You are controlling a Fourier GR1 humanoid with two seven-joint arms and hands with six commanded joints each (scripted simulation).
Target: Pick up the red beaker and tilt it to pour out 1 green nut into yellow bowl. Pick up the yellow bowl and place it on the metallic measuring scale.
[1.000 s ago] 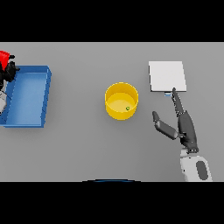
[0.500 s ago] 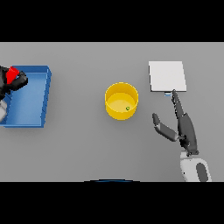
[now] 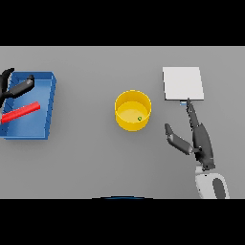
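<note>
The red beaker [image 3: 19,112] lies on its side inside the blue tray [image 3: 50,106] at the left edge of the table. My left hand [image 3: 21,87] is open just above the beaker, over the tray's far end, holding nothing. The yellow bowl [image 3: 125,125] stands in the middle of the table with one green nut [image 3: 139,118] inside. The metallic scale [image 3: 183,83], a pale square plate, lies to the bowl's far right. My right hand [image 3: 200,139] is open, its fingers straight and pointing at the scale's near edge, to the right of the bowl and apart from it.
The blue tray takes up the left edge of the table. Bare grey table lies between the tray and the bowl, and between the bowl and my right hand.
My left hand has opened and let go of the red beaker, which now lies in the blue tray. The right hand has barely moved.
</note>
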